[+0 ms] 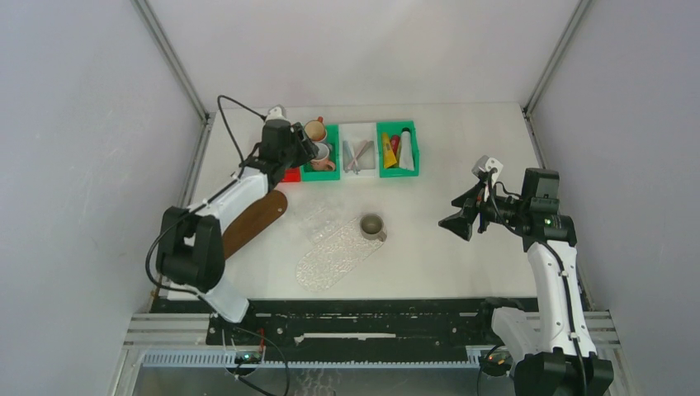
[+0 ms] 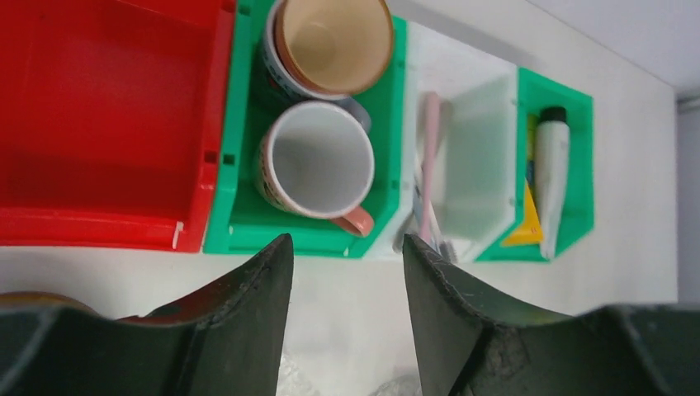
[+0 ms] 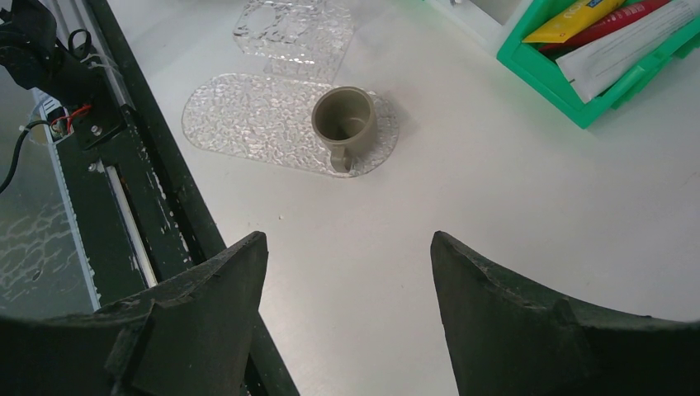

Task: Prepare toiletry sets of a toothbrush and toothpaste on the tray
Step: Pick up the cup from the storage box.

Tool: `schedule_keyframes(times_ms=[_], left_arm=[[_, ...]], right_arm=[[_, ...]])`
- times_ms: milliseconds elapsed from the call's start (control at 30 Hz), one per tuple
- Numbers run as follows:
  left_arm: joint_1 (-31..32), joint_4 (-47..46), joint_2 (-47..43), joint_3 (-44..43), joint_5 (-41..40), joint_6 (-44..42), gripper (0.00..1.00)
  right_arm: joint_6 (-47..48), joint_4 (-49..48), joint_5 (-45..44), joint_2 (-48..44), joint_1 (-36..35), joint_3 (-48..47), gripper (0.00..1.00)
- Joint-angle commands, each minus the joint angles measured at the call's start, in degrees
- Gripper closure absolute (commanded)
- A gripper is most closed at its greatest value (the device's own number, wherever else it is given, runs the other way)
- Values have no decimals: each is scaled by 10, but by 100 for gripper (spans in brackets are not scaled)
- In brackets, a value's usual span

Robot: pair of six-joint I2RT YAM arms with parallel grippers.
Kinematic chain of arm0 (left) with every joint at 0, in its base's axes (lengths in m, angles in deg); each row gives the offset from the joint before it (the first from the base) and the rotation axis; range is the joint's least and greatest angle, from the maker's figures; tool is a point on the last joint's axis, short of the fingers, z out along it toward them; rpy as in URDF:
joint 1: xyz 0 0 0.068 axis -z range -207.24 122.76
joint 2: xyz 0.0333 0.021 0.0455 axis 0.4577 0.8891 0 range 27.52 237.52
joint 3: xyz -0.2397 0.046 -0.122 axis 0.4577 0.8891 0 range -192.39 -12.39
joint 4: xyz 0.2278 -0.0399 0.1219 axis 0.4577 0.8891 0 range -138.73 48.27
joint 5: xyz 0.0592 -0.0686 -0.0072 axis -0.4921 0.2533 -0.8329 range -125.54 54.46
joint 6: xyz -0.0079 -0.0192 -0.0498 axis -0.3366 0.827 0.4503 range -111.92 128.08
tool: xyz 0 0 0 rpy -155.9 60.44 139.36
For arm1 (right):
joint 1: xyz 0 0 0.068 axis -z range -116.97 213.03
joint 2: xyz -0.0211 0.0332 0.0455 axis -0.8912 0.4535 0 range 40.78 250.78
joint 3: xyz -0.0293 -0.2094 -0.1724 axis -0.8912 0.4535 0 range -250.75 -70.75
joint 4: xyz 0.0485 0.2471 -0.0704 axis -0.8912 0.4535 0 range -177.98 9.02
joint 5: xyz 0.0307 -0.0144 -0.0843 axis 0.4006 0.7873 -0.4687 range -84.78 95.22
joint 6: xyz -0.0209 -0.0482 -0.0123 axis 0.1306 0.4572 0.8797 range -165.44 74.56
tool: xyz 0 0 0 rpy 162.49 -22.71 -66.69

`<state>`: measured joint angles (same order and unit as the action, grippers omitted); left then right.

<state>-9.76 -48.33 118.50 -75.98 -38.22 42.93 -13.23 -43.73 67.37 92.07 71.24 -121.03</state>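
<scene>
Toothbrushes [image 1: 357,154] lie in a white bin; in the left wrist view a pink toothbrush [image 2: 429,157] shows there. Toothpaste tubes [image 1: 396,150] fill the right green bin: yellow [image 3: 574,18], red [image 3: 621,23] and white [image 3: 640,48]. A clear textured tray [image 1: 326,264] lies mid-table with an olive mug [image 1: 372,227] on its far end. My left gripper [image 1: 309,153] [image 2: 347,246] hangs open and empty above the near edge of the mug bin. My right gripper [image 1: 456,223] [image 3: 348,239] is open and empty over bare table, right of the tray.
A green bin [image 2: 239,231] holds three mugs, a white one with a pink handle [image 2: 318,161] and a tan-lined one [image 2: 330,41] stacked in another. An empty red bin [image 2: 107,124] sits to its left. A second clear tray [image 1: 316,216] and a brown oval tray [image 1: 252,221] lie nearer.
</scene>
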Motion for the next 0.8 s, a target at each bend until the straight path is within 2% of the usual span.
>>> schedule_keyframes(times_ms=[0,200,533,767], left_arm=[[-2,147,61,-132,-87,54,44],[1,211,117,-203,-132,55,45],[5,245,178,-280,-119,55,50],[7,257,213,-304,-116,61,54]], right_arm=[[3,-18,5,0,-3,3,20],[2,-19,3,1,-4,4,20],[2,-19,1,2,-6,4,20],[2,-19,1,2,-6,4,20]])
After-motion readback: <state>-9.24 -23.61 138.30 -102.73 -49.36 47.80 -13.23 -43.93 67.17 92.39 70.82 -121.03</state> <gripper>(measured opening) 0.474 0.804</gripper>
